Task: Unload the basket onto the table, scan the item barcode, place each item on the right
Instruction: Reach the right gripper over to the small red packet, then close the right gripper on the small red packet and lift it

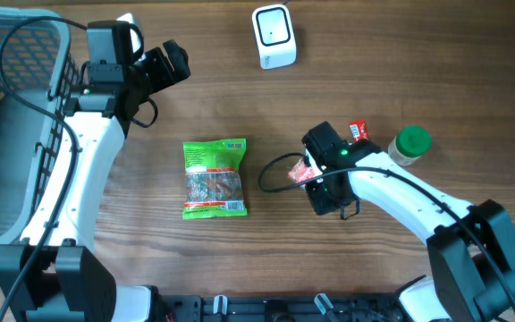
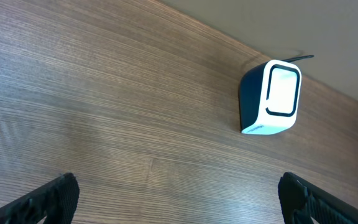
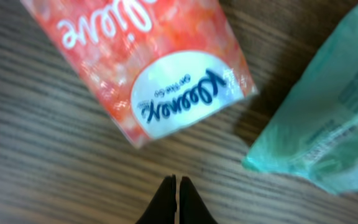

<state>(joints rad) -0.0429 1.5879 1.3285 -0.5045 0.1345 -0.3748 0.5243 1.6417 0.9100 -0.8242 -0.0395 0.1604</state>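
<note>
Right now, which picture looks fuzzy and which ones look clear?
Right wrist view: fuzzy, the orange plastic Kleenex tissue pack and pale green crinkly bag sit too close to focus. Left wrist view: clear, the white-and-navy box scanner is crisp. Overhead view: clear, even light, soft shadows.

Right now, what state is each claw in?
Left claw: open, empty.
Right claw: shut, gripping nothing, near the Kleenex pack.

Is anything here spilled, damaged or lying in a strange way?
Nothing looks spilled or damaged. One odd point: the right gripper is shut on nothing, and its tips are beside the red Kleenex pack, not on it.
</note>
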